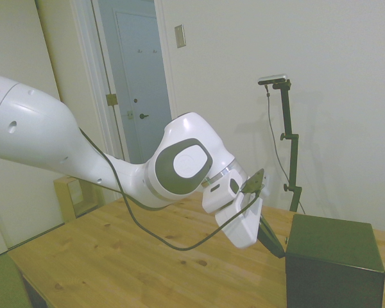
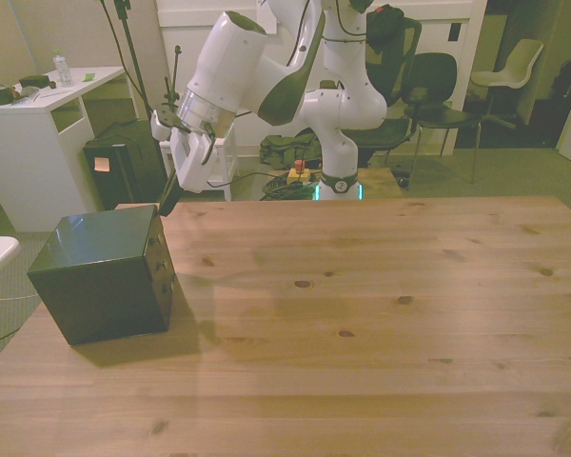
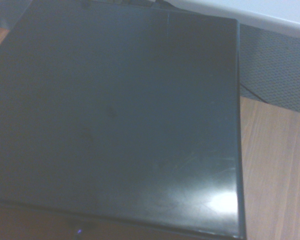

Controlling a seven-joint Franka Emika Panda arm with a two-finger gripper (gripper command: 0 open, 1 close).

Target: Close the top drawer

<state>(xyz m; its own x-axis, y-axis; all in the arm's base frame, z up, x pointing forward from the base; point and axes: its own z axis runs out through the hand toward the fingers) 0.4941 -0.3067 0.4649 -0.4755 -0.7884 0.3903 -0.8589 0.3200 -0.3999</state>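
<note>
your white arm's dark two-finger gripper [image 1: 276, 247] touches the black top drawer [image 2: 150, 238] front edge, finger gap can't tell.

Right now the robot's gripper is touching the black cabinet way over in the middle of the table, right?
Not quite. The gripper is at the cabinet, but the cabinet sits near the table's edge on the front view's left, not in the middle. The front view shows it.
</note>
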